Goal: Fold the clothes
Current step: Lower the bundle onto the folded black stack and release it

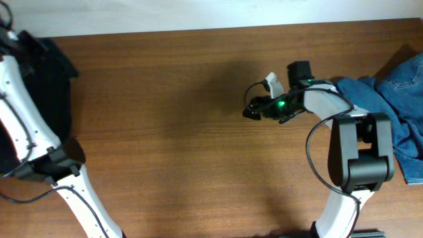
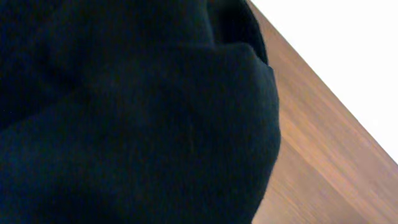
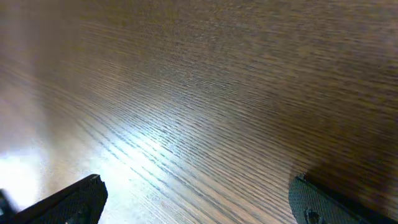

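The clothes [image 1: 58, 86], black, sit upper left overhead and fill the left wrist view (left gripper [image 1: 18, 43] narrow, holding them). Right gripper [image 3: 196, 190] gapes wide above the bench [image 3: 199, 74]; only overhead shows blue denim [image 1: 396, 92].

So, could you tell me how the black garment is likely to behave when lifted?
Probably floppy: the black garment hangs from the left gripper with soft rounded folds, so it should sag and drape when lifted. Its matte surface probably drags rather than slides on the wooden table.
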Robot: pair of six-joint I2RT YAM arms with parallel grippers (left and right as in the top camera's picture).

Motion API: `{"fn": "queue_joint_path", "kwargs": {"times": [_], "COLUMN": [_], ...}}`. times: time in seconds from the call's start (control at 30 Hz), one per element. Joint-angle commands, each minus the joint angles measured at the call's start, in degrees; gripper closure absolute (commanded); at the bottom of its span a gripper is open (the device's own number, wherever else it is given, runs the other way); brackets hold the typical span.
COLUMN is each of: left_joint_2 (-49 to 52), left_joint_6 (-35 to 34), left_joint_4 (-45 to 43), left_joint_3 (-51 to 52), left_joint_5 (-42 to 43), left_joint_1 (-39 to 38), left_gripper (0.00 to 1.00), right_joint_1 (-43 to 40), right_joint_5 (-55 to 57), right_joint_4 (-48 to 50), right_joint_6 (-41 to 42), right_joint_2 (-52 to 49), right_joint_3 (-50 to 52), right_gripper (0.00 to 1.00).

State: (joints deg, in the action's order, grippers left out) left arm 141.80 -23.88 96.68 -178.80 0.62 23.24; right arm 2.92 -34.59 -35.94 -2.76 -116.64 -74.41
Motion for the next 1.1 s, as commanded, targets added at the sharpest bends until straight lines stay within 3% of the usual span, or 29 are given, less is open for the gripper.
{"fn": "queue_joint_path", "kwargs": {"times": [0.0, 0.37, 0.73, 1.07], "left_joint_2": [-3.63, -3.21, -2.43, 0.57], "left_joint_6": [-0.90, -0.57, -0.57, -0.33], "left_joint_4": [0.02, -0.26, -10.58, -11.61], "left_joint_3": [-1.09, 0.07, 0.11, 0.11], "left_joint_5": [-6.64, -3.08, 4.98, 6.71], "left_joint_1": [2.97, 9.92, 10.40, 10.25], "left_gripper": [1.00, 1.00, 1.00, 1.00], "right_joint_1": [3.37, 4.90, 4.90, 4.90], "right_joint_5": [10.05, 10.03, 9.60, 9.64], "right_joint_4": [-1.22, -0.02, -3.17, -2.62], "right_joint_6": [2.40, 2.40, 2.43, 2.40], "right_joint_2": [-5.99, -5.99, -5.99, -5.99], "right_joint_3": [4.57, 4.57, 4.57, 4.57], "right_gripper": [0.01, 0.01, 0.01, 0.01]}}
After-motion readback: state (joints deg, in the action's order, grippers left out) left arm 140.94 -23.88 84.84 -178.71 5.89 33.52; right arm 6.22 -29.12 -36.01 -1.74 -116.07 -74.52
